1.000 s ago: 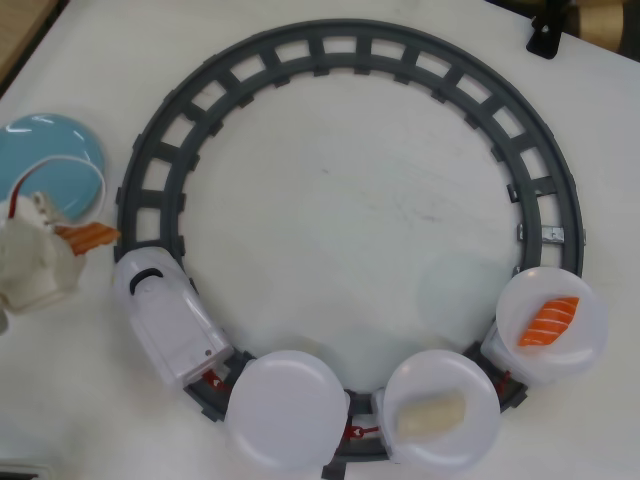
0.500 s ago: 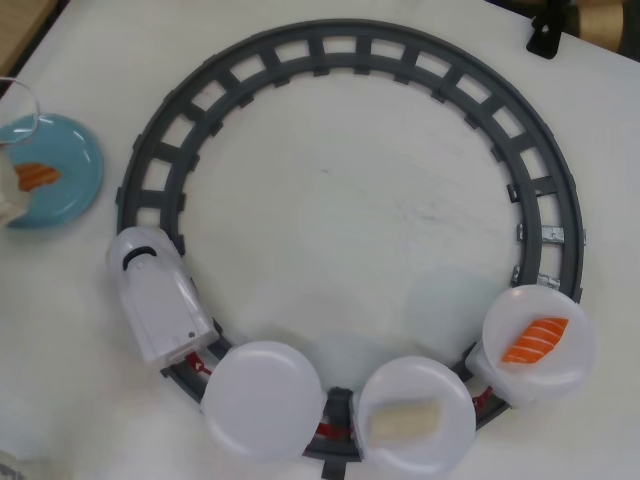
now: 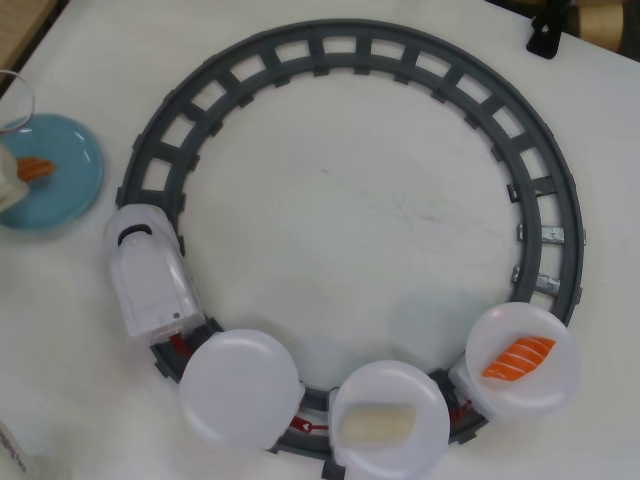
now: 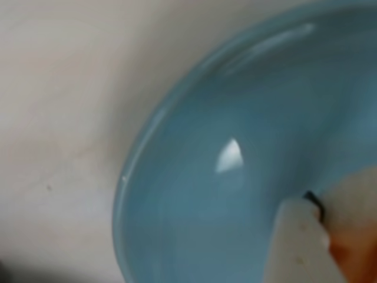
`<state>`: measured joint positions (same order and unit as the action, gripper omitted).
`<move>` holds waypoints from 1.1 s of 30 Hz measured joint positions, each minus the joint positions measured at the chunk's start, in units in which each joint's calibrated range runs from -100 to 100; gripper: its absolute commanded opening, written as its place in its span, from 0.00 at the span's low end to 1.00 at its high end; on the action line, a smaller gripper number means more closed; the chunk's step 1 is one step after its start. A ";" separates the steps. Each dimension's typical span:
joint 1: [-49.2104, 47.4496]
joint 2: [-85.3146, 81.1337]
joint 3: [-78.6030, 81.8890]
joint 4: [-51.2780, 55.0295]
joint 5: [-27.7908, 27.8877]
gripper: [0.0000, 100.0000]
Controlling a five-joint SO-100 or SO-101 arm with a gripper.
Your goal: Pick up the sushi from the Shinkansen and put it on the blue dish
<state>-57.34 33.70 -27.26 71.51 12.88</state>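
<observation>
From overhead, the sushi sits over the blue dish at far left, the gripper mostly cropped; its hold I cannot tell. The Shinkansen rides the track. At the wrist, the blue dish fills the right of the frame; sushi seems pressed against a white finger.

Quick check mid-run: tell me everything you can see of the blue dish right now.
The blue dish is a round, glossy light-blue plate, plain, with a raised rim and highlights on its surface. It lies flat on the white table at the left edge of the overhead view, left of the track and apart from it. The sushi is over its left part, with the gripper right against it. The wrist view shows the dish close up and blurred.
</observation>
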 measured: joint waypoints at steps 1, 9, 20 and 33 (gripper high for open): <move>0.00 0.34 -0.09 0.00 0.00 0.06; -0.08 0.51 -0.18 0.00 0.00 0.15; -0.08 0.51 -0.18 0.00 0.00 0.15; -0.08 0.51 -18.94 17.56 0.00 0.15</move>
<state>-57.42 34.20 -46.20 89.08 12.88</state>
